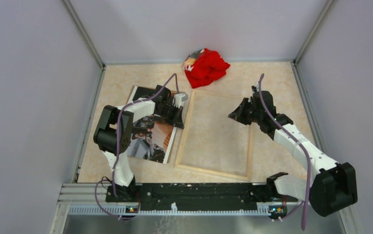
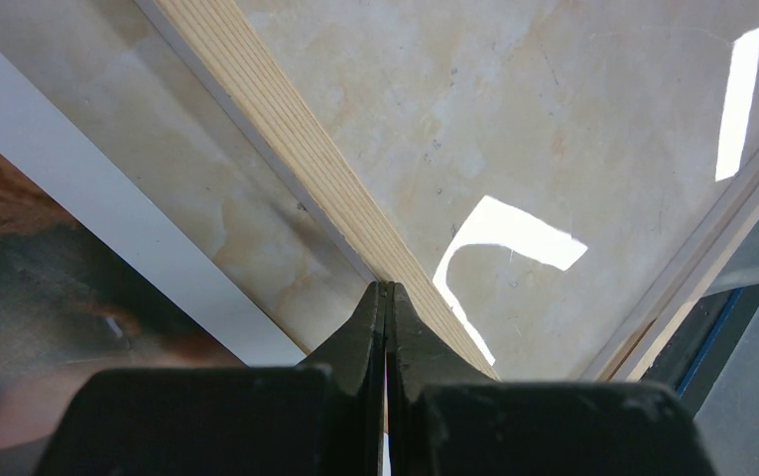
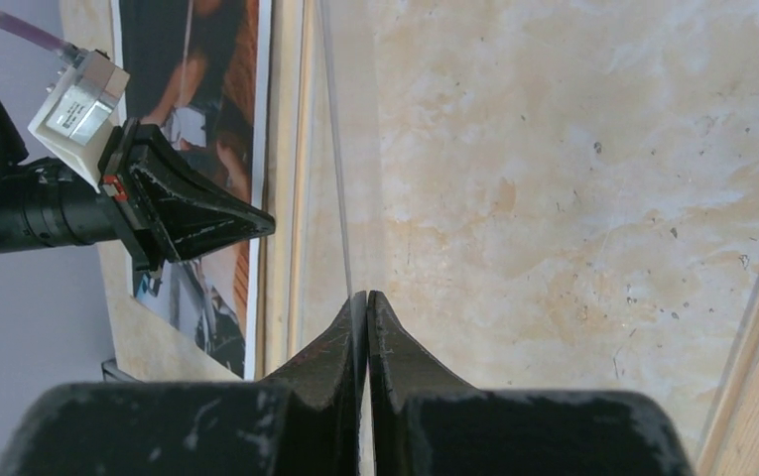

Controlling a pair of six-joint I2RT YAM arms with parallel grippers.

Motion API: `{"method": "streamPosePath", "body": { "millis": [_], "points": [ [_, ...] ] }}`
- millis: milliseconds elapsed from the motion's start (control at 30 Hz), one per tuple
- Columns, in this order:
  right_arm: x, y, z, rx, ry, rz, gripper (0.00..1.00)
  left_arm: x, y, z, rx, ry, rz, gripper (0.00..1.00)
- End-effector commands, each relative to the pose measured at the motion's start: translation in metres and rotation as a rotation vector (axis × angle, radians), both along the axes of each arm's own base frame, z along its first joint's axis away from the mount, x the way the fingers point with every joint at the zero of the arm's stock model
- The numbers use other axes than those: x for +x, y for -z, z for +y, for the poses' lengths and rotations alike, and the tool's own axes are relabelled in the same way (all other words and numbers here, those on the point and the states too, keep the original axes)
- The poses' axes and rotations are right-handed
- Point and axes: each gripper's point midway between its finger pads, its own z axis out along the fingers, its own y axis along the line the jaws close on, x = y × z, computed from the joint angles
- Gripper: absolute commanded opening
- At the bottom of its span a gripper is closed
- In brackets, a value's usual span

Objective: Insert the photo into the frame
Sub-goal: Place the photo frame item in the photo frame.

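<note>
Grey walls enclose a beige, marble-patterned worktop [image 1: 272,83], seen from above. The frame [image 1: 212,171] lies flat at the centre with its pale wood back edges up, and the worktop shows through its clear pane. Just beside the frame's left edge, apart from it by a thin strip of worktop, the photo [image 1: 147,146] lies picture side up. It is a dark print with orange-brown patches and a white border, partly covered by the left arm [image 1: 121,141]. The right arm [image 1: 301,144] reaches in from the near right corner. A crumpled red cloth [image 1: 206,67] sits against the far wall.

The left hand [image 1: 179,119] hangs over the frame's left wooden edge, fingers pressed together, holding nothing. The right hand [image 1: 233,116] is at the pane's edge — its fingers also pressed tight. A thin line of the pane's edge runs up to its tips, but I cannot tell whether it is pinched.
</note>
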Motion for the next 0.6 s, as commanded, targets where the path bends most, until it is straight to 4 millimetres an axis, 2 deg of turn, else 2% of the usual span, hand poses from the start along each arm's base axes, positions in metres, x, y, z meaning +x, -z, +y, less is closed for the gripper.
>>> {"method": "streamPosePath", "body": {
  "millis": [0, 567],
  "points": [
    [0.008, -0.026, 0.006, 0.109, 0.009, -0.078, 0.0, -0.018, 0.025, 0.012, 0.073, 0.005, 0.08, 0.0],
    [-0.004, 0.026, -0.02, 0.197, 0.141, 0.065, 0.0, -0.019, 0.027, 0.012, 0.078, 0.004, 0.087, 0.0]
  ]
}}
